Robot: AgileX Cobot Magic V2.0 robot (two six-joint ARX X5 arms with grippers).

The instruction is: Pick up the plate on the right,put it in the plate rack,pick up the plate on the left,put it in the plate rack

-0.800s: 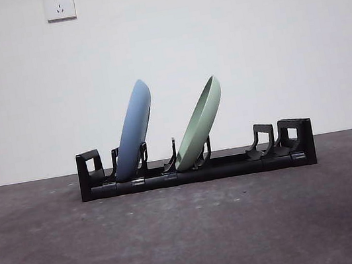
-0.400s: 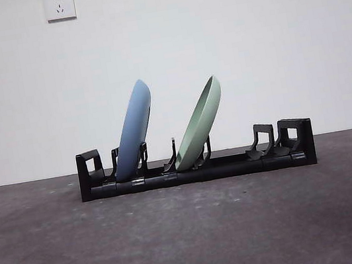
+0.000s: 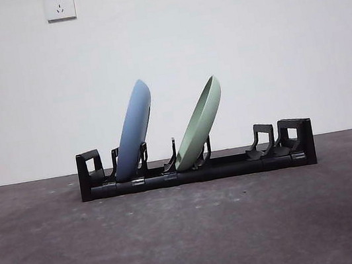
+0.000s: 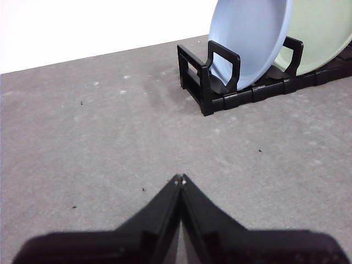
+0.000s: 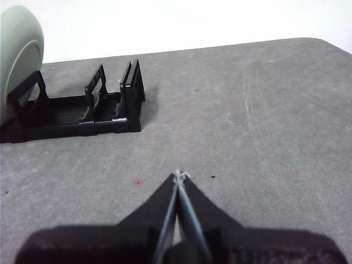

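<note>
The left gripper [image 4: 180, 180] has its two black jaws pressed together with nothing between them, and it hangs low over the bare grey table [image 4: 99, 137], well apart from the near end of the long low black plastic plate rack [image 3: 197, 167]. Going from left to right along this rack in the front view, the round light blue plate [image 3: 134, 130] stands on its edge between the curved prongs near the left blocky end, and it leans to the right because the prongs hold only its lower rim. Next comes the round pale green plate [image 3: 200, 123], also on edge in a slot near the middle and leaning more strongly the same way; the two plates seem to be apart, though I cannot be sure from this angle. The slots further right have no plate in them. The right gripper [image 5: 180, 176] is likewise closed tight and holds nothing, resting over the table away from the rack's right end. I judge that both plates are placed and the task is complete.
</note>
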